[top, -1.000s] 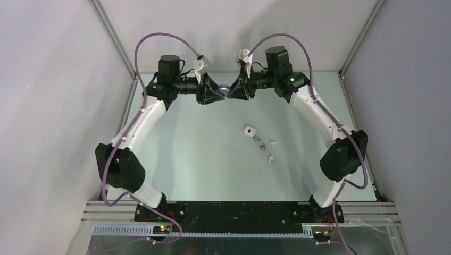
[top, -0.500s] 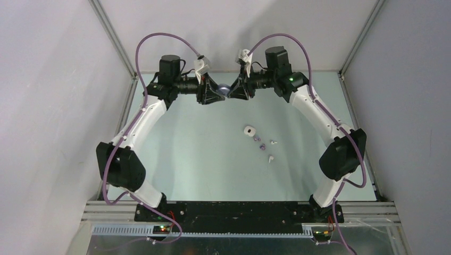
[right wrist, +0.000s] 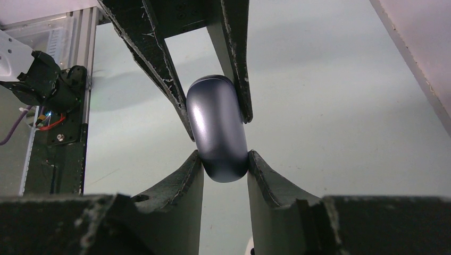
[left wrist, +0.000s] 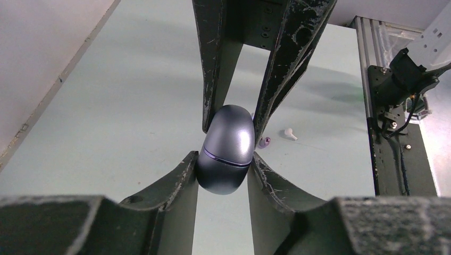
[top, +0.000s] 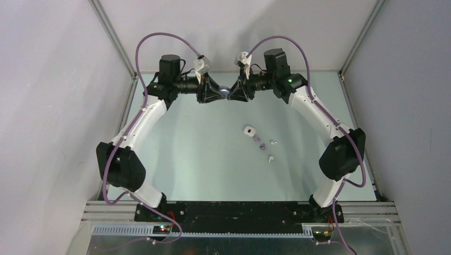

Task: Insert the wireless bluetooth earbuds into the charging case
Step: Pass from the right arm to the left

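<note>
A purple-grey charging case (top: pixel 225 90) hangs in the air over the far middle of the table, held from both sides. My left gripper (top: pixel 222 92) comes at it from the left, and in the left wrist view its fingertips press both flanks of the charging case (left wrist: pixel 226 149). My right gripper (top: pixel 230 91) is shut on the opposite end of the charging case (right wrist: pixel 217 130). The case lid is closed. Two purple earbuds (top: pixel 259 143) and two white earbuds (top: pixel 274 142) lie loose on the table at centre right; one purple earbud (left wrist: pixel 265 141) shows past the case.
A small white case (top: pixel 249 130) sits on the table just left of the loose earbuds. Grey walls and aluminium frame rails (top: pixel 114 40) enclose the table on the left, right and far sides. The arm bases stand on the black near rail (top: pixel 234 210).
My left gripper's jaws have narrowed onto the charging case. The right gripper has held its grip.
</note>
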Motion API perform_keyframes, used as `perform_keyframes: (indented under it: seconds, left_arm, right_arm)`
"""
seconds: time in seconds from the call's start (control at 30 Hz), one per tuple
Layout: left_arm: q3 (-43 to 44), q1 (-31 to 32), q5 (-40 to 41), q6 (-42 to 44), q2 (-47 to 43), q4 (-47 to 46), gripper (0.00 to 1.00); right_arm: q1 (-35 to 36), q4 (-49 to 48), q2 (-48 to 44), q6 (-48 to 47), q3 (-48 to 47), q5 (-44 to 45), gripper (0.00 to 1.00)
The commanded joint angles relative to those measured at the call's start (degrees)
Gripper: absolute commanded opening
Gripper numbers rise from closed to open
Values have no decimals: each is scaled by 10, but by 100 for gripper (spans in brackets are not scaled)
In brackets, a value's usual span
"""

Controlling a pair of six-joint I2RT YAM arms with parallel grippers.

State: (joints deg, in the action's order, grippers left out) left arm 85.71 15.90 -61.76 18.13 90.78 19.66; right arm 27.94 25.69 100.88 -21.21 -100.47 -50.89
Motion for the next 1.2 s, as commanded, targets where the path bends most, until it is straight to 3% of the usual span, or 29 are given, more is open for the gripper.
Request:
perform_keyframes:
  seconds: [0.0, 0.2, 0.4, 0.57, 1.17]
  left_arm:
    - [6, -2, -11, -9, -8, -19, 37]
    - [11, -1, -17, -10, 8, -18, 44]
    - [7, 0, -23, -8, 10, -40, 35]
    - [2, 0, -22, 0, 7, -42, 48]
    - [18, 0, -10, 61, 14, 13, 49]
  right_arm:
    - [4, -13, -11, 1, -1, 2, 27]
    - [4, 0, -15, -5, -13, 10, 27]
    - [3, 16, -14, -16, -15, 20, 27]
    - [4, 11, -12, -8, -19, 21, 27]
    - [-4, 3, -8, 1, -25, 6, 27]
